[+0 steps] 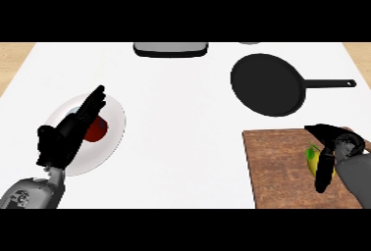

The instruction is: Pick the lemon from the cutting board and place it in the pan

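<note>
Right hand [334, 147] curled round lemon [312, 158] on cutting board [279, 166].
Pan [268, 90] sits apart; left hand [72, 132] open w/ straight fingers over plate [116, 125].

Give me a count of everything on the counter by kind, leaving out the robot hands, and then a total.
Pan: 1
Cutting board: 1
Lemon: 1
Plate: 1
Red item on the plate: 1
Grey objects at the far edge: 2
Total: 7
</note>
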Controlling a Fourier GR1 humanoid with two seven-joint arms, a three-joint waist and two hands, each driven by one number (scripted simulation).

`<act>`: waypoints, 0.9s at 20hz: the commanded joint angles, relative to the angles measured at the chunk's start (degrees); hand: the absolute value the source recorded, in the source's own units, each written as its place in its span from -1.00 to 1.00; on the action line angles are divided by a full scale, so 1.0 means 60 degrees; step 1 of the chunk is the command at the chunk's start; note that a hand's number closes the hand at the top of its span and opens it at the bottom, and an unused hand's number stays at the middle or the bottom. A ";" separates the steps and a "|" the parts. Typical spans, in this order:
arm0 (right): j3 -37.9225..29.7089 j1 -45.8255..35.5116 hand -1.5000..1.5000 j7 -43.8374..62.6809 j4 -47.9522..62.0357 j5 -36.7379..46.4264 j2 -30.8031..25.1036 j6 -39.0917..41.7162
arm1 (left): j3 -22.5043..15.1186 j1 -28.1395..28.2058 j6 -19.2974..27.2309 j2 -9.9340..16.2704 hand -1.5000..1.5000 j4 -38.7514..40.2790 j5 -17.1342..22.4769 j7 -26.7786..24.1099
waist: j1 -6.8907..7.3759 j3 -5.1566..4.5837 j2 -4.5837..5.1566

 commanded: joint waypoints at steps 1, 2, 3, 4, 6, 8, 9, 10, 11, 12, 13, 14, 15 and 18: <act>-0.0158 -0.0176 1.00 -0.1004 0.0630 0.0389 -0.0160 0.0553 | -0.0074 0.0113 0.0003 -0.0349 0.00 -0.0551 -0.0233 0.0679 | 0.0029 0.0011 0.0013; 0.0199 0.0313 1.00 -0.0840 -0.0014 0.0359 0.0023 0.0634 | 0.0033 -0.0127 -0.0019 -0.0365 0.00 -0.0132 -0.0274 0.0399 | -0.0017 0.0009 0.0010; 0.0414 -0.0141 1.00 -0.1352 0.0876 0.0718 0.0380 0.0185 | 0.0179 0.0232 -0.0266 -0.0049 0.00 -0.0425 -0.0192 0.0167 | 0.0081 0.0013 0.0025; 0.0321 -0.0464 1.00 -0.1414 0.1146 0.0680 0.0345 0.0493 | -0.0016 -0.0141 -0.0185 -0.0488 0.00 0.0269 -0.0306 0.0015 | 0.0047 0.0011 0.0038; 0.0345 0.0254 1.00 -0.1240 0.0602 0.0726 0.0442 0.0369 | 0.0004 0.0233 -0.0100 -0.0437 0.00 -0.0154 -0.0448 0.0102 | 0.0006 0.0010 0.0010; 0.0234 0.0109 1.00 -0.1167 0.0506 0.0693 0.0467 0.0669 | 0.0012 0.0195 -0.0056 -0.0533 0.00 0.0051 -0.0648 -0.0031 | -0.0009 0.0008 0.0012; 0.0282 0.0125 1.00 -0.1252 0.0705 0.0919 0.0669 0.0318 | 0.0293 0.0150 -0.0284 -0.0422 0.00 0.0168 -0.0417 -0.0184 | 0.0005 0.0008 0.0018; 0.0342 0.0307 1.00 -0.1716 0.0841 0.1056 0.0450 0.0199 | 0.0230 0.0343 -0.0309 -0.0310 0.00 -0.0457 -0.0357 0.0274 | 0.0039 0.0013 0.0012; 0.0039 0.0179 1.00 -0.1701 0.0753 0.0920 0.0177 0.0513 | 0.0325 -0.0504 -0.0122 -0.0561 0.00 -0.0087 -0.0388 0.0699 | -0.0033 0.0011 0.0016; -0.0041 0.0373 1.00 -0.1635 0.0208 0.0891 0.0370 0.0296 | 0.0479 -0.0555 -0.0199 -0.0529 0.00 0.0247 -0.0423 0.0464 | -0.0066 0.0008 0.0009; 0.0078 0.0485 1.00 -0.1225 -0.0345 0.0975 0.0497 0.0494 | 0.0671 0.0440 -0.0609 -0.0248 0.00 -0.0315 -0.0092 -0.0014 | -0.0014 0.0005 -0.0009; -0.0113 0.0803 1.00 -0.1214 -0.0853 0.0987 0.0245 0.0507 | 0.0519 -0.0013 -0.0598 -0.0396 0.00 0.0218 -0.0415 0.0016 | -0.0081 0.0004 -0.0006; -0.0106 0.0198 1.00 -0.1265 -0.0182 0.1339 0.0617 0.0246 | 0.0433 0.0201 -0.0457 -0.0482 0.00 -0.0718 -0.0433 0.0628 | 0.0015 0.0009 0.0002; -0.0564 -0.0098 1.00 -0.2068 -0.0269 0.1596 0.0136 0.0037 | 0.0594 0.0370 -0.0681 -0.0597 0.00 -0.0036 -0.0531 -0.0134 | 0.0012 0.0008 0.0015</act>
